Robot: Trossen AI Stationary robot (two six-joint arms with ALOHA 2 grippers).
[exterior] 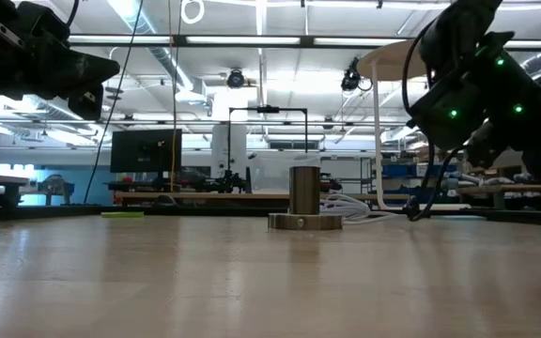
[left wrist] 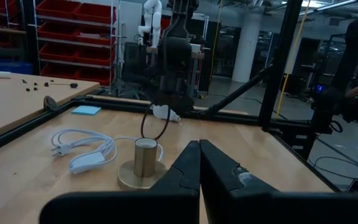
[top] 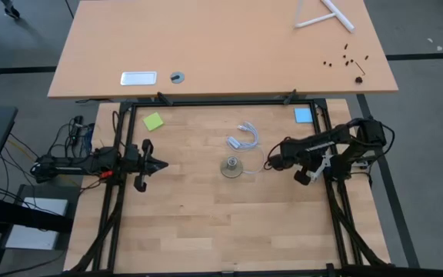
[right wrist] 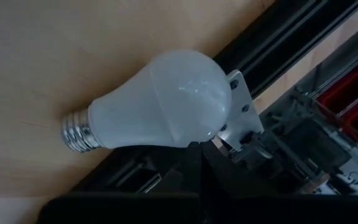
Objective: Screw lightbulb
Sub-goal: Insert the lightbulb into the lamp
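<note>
The white frosted lightbulb [right wrist: 160, 102] lies on its side on the wooden table, its metal screw end [right wrist: 76, 130] pointing away from the black frame rail [right wrist: 278, 43] beside it. In the high view the lightbulb [top: 326, 158] sits at the table's right rail. My right gripper [right wrist: 197, 163] is shut and slants down, its tips just by the bulb's round end. The round socket [top: 232, 167] stands mid-table, with a white cord [top: 244, 137] behind it. My left gripper [top: 158, 163] waits shut and level at the table's left, pointing at the socket [left wrist: 143, 165]. My right gripper has its shut fingertips [right wrist: 199, 152] right at the round end [right wrist: 197, 134] of the bulb, coming slanting from above. I cannot tell whether they touch it. Nothing shows between the fingers. The bulb lies flat on the table.
Black frame rails [top: 333, 192] border the wooden table. A green note [top: 154, 121] lies far left and a blue note [top: 304, 115] far right. A larger desk [top: 221, 46] stands beyond the far edge.
</note>
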